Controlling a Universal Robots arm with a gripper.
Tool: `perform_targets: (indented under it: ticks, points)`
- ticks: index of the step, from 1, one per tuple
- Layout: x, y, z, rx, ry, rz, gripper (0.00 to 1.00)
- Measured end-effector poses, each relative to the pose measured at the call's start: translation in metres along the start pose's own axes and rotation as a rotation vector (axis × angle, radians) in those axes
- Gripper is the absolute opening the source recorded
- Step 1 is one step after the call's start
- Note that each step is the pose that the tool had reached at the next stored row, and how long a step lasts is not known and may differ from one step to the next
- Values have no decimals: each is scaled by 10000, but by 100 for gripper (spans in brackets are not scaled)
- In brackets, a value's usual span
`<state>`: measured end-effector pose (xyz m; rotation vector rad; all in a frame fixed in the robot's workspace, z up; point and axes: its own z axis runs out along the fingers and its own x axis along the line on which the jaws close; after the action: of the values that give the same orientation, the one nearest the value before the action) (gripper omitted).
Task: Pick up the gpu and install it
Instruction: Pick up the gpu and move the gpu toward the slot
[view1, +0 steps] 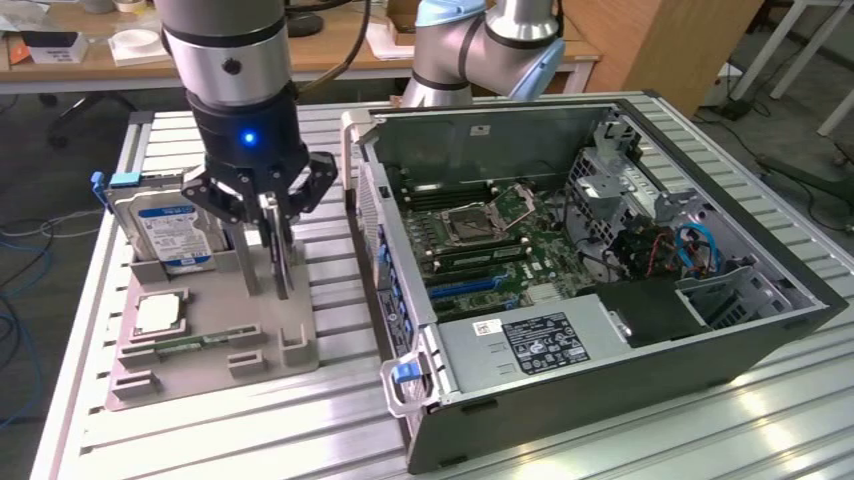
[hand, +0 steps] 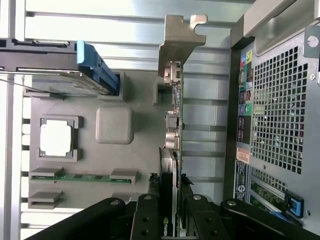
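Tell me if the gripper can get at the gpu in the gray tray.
Probably yes: the gripper is right at the gpu upper edge, nothing lies between them, and the hard drive stands apart.

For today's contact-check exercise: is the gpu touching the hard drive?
Apart. The wrist view shows bare grey tray between the gpu and the hard drive.

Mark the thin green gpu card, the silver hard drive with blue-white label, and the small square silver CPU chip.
thin green gpu card (hand: 172, 130): wrist view, edge facing the camera.
silver hard drive (view1: 178, 236): exterior view, blue-white label.
small square silver CPU chip (view1: 160, 312): exterior view, top face.
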<state>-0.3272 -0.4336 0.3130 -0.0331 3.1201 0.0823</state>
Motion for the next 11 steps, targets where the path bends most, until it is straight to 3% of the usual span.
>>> perform_targets:
  ticks: [6,11]
  points:
    - [-2,3,-98,-55,-1,0,26]
    - [-3,3,-184,-143,-2,1,26]
